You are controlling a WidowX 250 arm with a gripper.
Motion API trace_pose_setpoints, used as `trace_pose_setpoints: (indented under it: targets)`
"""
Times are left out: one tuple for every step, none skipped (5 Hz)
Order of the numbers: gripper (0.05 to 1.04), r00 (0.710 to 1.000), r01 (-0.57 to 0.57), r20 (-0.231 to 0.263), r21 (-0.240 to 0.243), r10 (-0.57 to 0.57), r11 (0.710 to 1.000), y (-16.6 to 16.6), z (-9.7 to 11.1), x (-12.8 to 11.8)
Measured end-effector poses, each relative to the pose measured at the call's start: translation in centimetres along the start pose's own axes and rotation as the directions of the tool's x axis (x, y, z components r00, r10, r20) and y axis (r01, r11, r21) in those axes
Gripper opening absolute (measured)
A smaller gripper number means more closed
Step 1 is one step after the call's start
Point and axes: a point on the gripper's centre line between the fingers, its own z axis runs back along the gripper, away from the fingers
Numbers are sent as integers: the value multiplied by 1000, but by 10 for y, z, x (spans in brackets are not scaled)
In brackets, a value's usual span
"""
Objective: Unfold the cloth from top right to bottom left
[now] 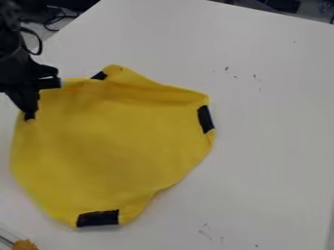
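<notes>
White tabletop (274, 146) lies under the yellow cloth (111, 141), which spreads nearly flat, so you look close to done. At the cloth's upper left, your black gripper (44, 100) has its fingers parted; it seems to hold nothing, though contact at the lower tip is hard to judge. If that side needs more spreading, close on a single layer, lift slightly and draw down-left slowly, so the rest doesn't drag along. Otherwise rise straight up before backing off; a tip could snag the fabric. Then check the ridge near the cloth's upper right edge and the bend at its lower right.

Around you, left to right: an orange object (26, 244) sits just beyond the cloth's lower left, so don't pull that far; a dark cable (37, 51) loops beyond its upper left; the bottom patch (98, 218), top patch (99, 75) and right patch (205, 118) mark its edges in black.
</notes>
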Motion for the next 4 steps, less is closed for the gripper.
trace_pose_setpoints:
  targets:
    - [235,1000,-1,-21,-23,1,1000,12,-18,-5]
    - [500,999,15,-29,-25,-16,1000,14,-23,-5]
    - [809,999,23,-38,1,-23,1000,19,-22,-5]
    - [998,999,17,-49,59,-14,998,29,-20,-6]
